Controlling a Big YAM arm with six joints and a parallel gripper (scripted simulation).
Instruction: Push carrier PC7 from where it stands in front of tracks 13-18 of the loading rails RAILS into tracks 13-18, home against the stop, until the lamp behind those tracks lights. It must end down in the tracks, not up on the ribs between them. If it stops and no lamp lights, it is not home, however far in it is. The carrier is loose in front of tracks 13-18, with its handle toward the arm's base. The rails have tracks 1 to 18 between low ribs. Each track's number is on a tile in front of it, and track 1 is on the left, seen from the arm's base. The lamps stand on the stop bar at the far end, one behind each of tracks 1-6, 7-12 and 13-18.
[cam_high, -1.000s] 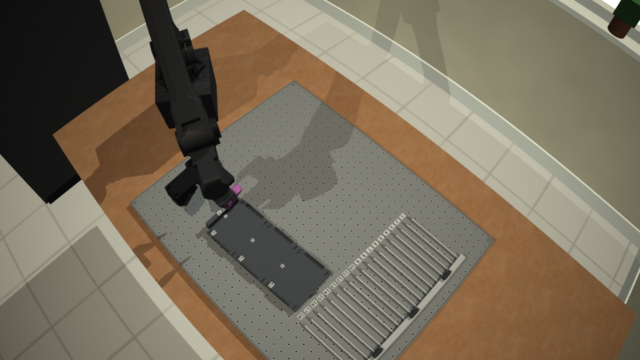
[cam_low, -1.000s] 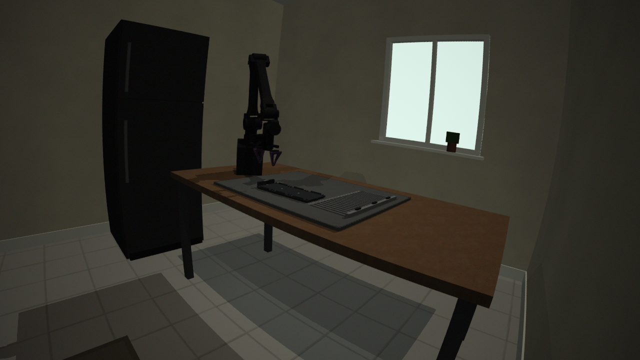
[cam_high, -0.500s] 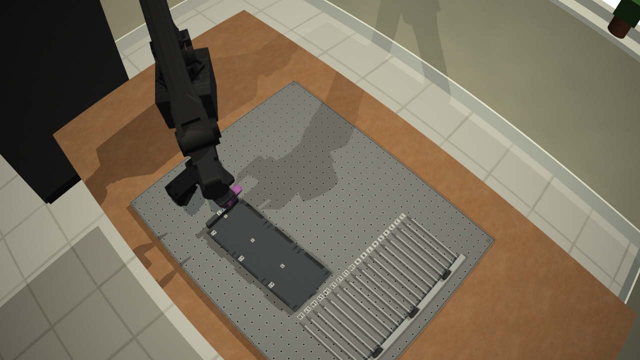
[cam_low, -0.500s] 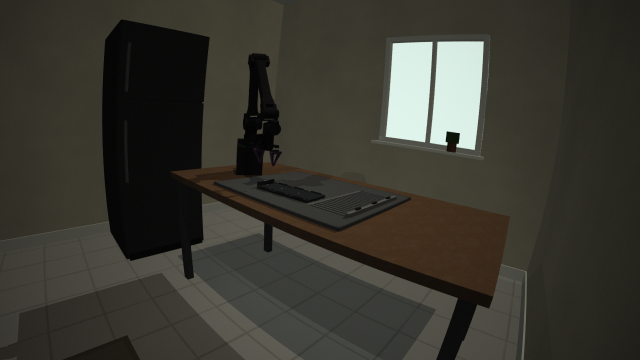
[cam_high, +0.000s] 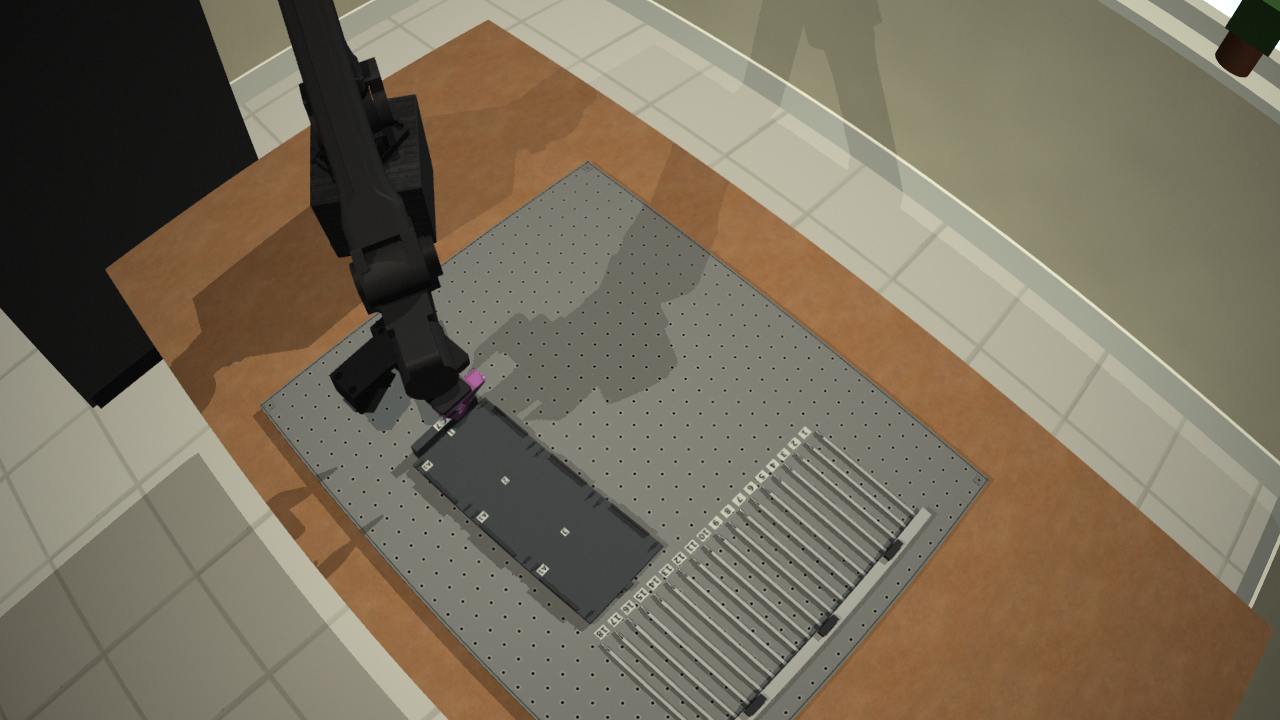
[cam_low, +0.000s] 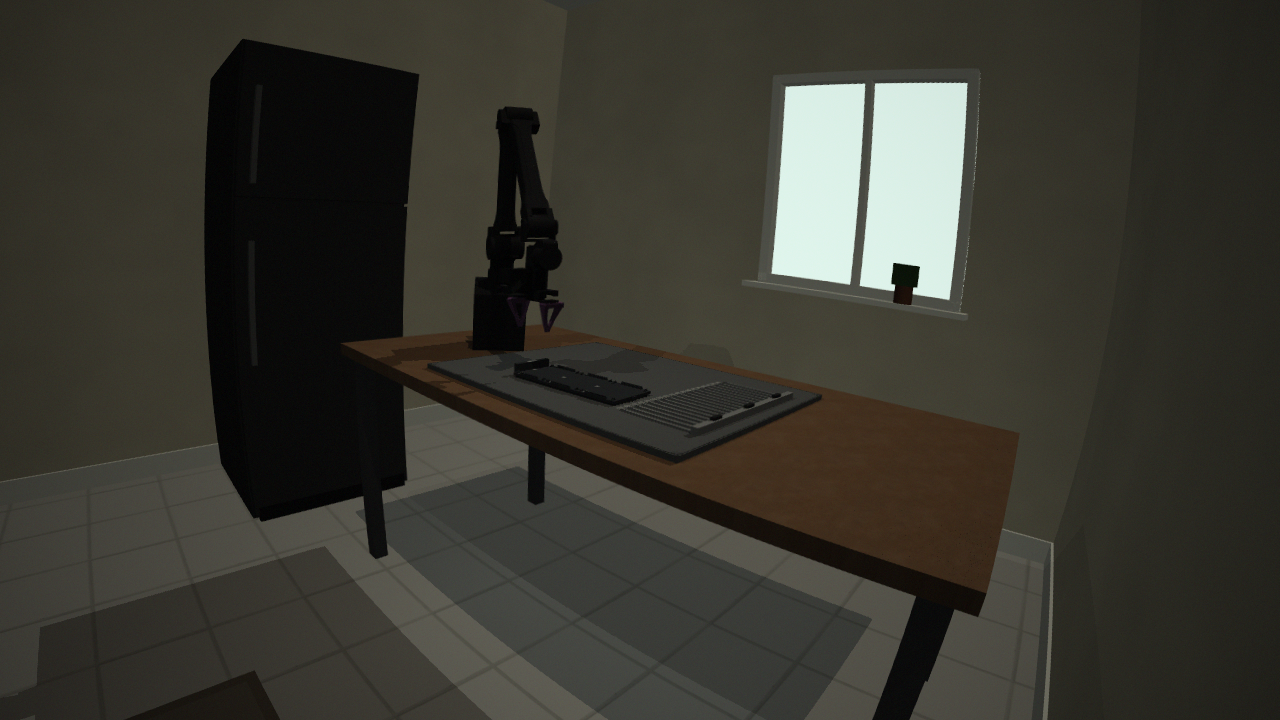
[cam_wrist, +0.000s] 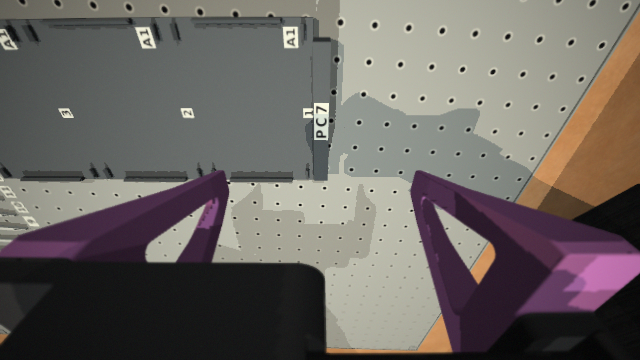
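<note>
Carrier PC7 (cam_high: 537, 514) is a long dark grey flat tray lying on the perforated plate, its far end just short of the number tiles of the rails. Its handle end with the PC7 label (cam_wrist: 321, 121) points toward the arm's base. The rails (cam_high: 762, 552) with low ribs end at a pale stop bar (cam_high: 841, 608); the three dark lamps on it, such as the one at the near end (cam_high: 754, 702), are unlit. My gripper (cam_wrist: 319, 181) with purple fingers is open and empty, above the plate just beside the handle end, also shown in the top view (cam_high: 460, 398).
The grey perforated plate (cam_high: 626, 385) lies on a brown table. The arm's base (cam_high: 375, 179) stands beside the middle of one of the plate's edges. A black fridge (cam_low: 304, 268) stands beside the table. The table edge shows at the right in the wrist view (cam_wrist: 590, 125).
</note>
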